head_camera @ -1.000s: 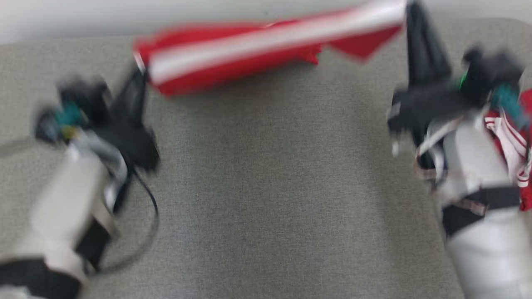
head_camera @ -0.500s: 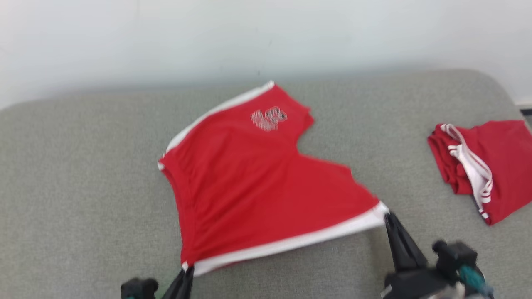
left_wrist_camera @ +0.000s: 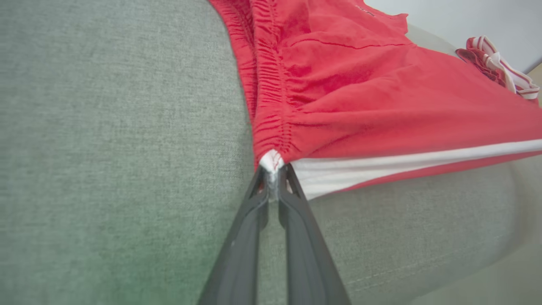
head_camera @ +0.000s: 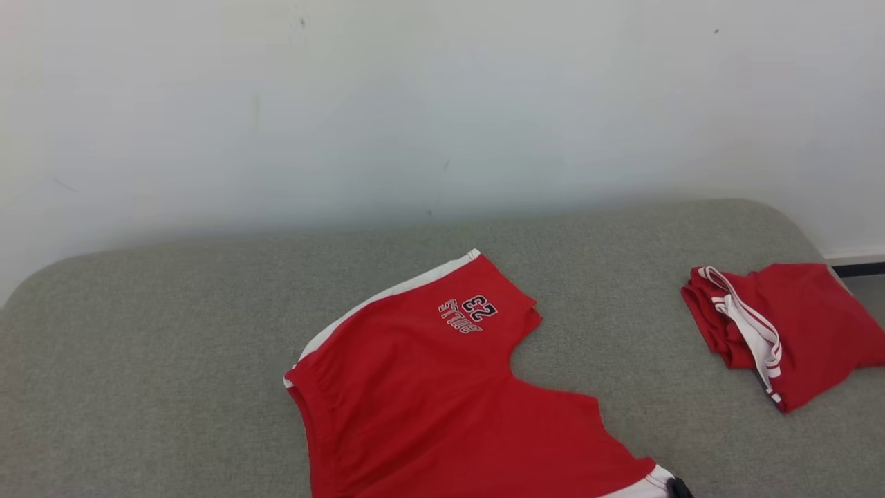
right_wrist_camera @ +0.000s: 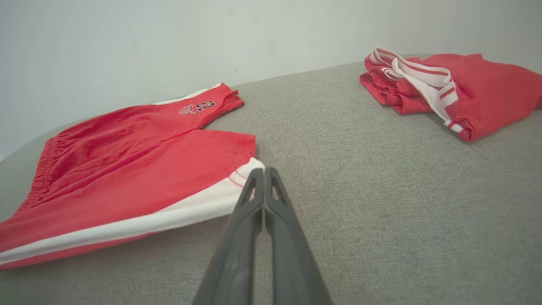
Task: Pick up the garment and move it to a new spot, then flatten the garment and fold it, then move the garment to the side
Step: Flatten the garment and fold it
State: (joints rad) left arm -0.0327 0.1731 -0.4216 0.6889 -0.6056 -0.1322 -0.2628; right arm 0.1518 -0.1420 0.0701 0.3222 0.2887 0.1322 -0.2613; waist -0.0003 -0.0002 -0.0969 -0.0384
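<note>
The garment is a pair of red shorts with a white side stripe and a "23" print, lying spread on the grey padded surface. In the left wrist view my left gripper is shut on the gathered waistband corner of the garment, where the white stripe ends. In the right wrist view my right gripper is shut on the white-striped hem corner of the garment. The near edge of the cloth hangs slightly off the surface between the two grips. The right gripper's tip shows at the head view's bottom edge.
A second red garment with white trim lies folded at the right end of the surface, also seen as the folded garment. A pale wall rises just behind. The surface's rounded right edge is close to the folded garment.
The head camera has tilted up, so the arms have dropped out of its picture. The shorts, held stretched in the air a second ago, now lie spread on the surface, both corners still gripped.
</note>
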